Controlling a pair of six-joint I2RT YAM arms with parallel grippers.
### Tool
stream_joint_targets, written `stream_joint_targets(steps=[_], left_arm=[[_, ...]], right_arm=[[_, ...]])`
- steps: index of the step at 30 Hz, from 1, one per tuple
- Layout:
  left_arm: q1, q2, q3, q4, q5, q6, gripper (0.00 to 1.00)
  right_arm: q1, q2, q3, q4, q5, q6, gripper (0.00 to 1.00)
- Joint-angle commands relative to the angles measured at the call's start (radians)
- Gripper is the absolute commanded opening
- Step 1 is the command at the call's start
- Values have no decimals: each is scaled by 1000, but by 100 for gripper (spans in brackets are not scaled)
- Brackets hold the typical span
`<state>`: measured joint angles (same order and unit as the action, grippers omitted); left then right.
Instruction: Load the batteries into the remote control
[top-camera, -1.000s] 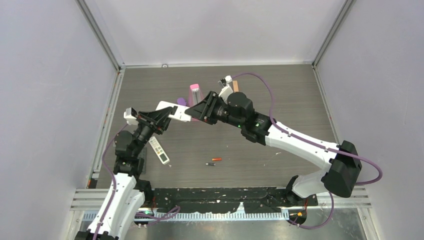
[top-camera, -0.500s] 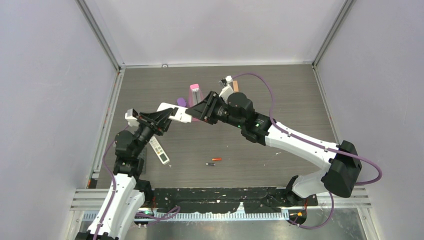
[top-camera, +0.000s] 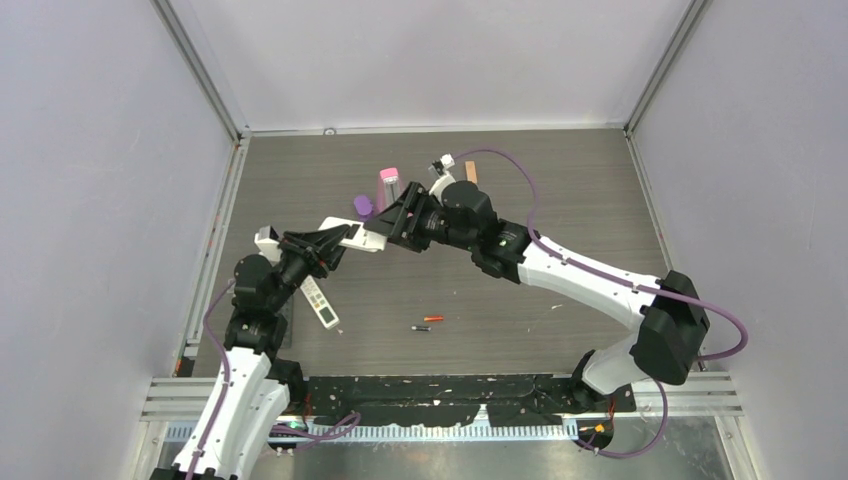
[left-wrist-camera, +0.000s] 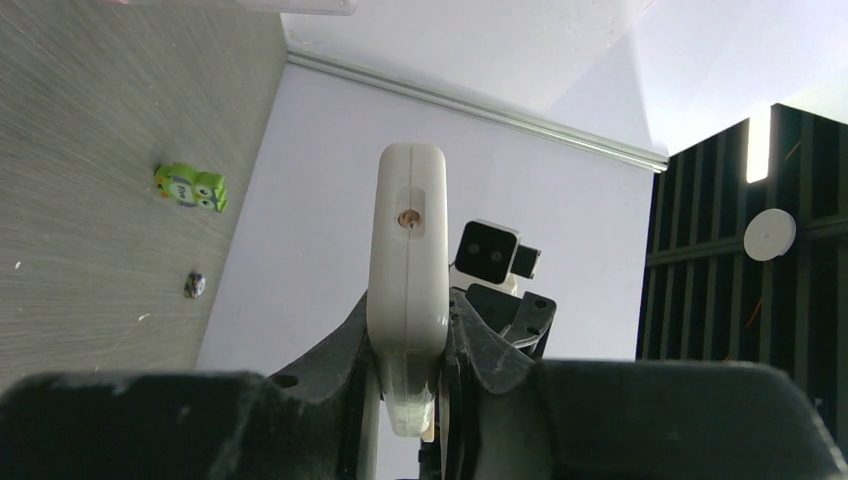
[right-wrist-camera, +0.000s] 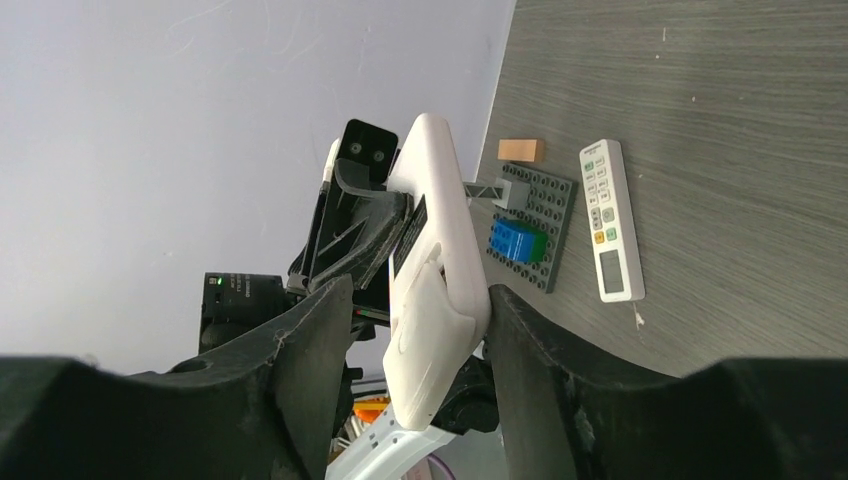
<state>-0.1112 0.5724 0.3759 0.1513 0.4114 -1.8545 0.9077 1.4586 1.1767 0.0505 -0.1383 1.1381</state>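
Note:
A white remote control (top-camera: 355, 234) is held in the air between both arms. My left gripper (top-camera: 322, 245) is shut on its left end; in the left wrist view the remote (left-wrist-camera: 408, 270) stands edge-on, clamped between the jaws of the left gripper (left-wrist-camera: 410, 315). My right gripper (top-camera: 395, 218) is at its other end. In the right wrist view the right gripper (right-wrist-camera: 420, 290) straddles the remote (right-wrist-camera: 438, 290): one finger touches it, the other stands apart. A red-orange battery (top-camera: 433, 319) and a dark battery (top-camera: 420, 327) lie on the table in front.
A smaller white remote (top-camera: 318, 300) lies on the table below my left gripper; it also shows in the right wrist view (right-wrist-camera: 611, 220), next to a dark studded plate (right-wrist-camera: 545, 200) with a blue brick and a wooden block (right-wrist-camera: 521, 150). A pink-capped bottle (top-camera: 388, 183) stands behind the held remote.
My right gripper has opened wider. The remote and left gripper have dropped slightly. The batteries have not moved.

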Motion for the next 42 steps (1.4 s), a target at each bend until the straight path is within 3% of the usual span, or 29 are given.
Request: stream_joint_targets(steps=[1,6,14,23,31,42], left_arm=[[-3,-16,5,0,-10,8,0],[-3,3,4,26,-12,13,0],[-2,15,1,42,-12,18,0],[-2,11,13,14,-14,59,0],[-2,23,30,21,-16,114,0],[-2,49,94,31,25,255,0]], right_arm=[[-3,6,53,24,-55,34,58],[-4,-12,25,2,-69,28,55],[-4,-59,-39,-10,-37,43,33],[-7,-109,-87,8,-8,66,23],[-10,-144,-129,65,-44,84,6],[-22,-156,-181,266,-90,172,5]])
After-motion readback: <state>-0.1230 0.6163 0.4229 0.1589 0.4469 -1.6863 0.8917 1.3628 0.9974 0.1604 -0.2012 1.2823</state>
